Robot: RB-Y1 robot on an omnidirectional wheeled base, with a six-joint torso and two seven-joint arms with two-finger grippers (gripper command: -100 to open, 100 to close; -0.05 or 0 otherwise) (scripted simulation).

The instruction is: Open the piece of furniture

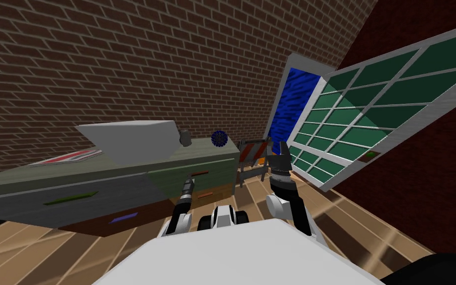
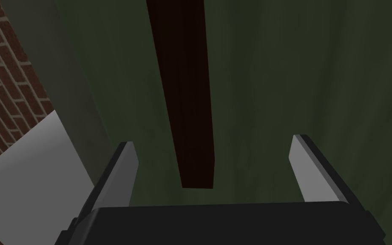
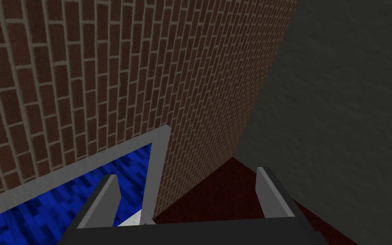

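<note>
Two open hands | left hand (image 2: 213, 143) straddles dark handle (image 2: 186, 85) on dresser (image 1: 207, 158) | right hand (image 3: 186, 173) raised

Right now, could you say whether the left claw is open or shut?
Open: the left claw has fingers apart, dark handle untouched between them.

It was a room at home: brick walls (image 1: 123, 59), plank floor (image 1: 360, 217), a paned window (image 1: 370, 114), a low chest of drawers (image 1: 98, 193).

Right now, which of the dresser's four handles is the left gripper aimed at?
The dark brown handle, framed by the open left gripper. The orange handle lies below it; the green handle and blue handle sit far left.
</note>
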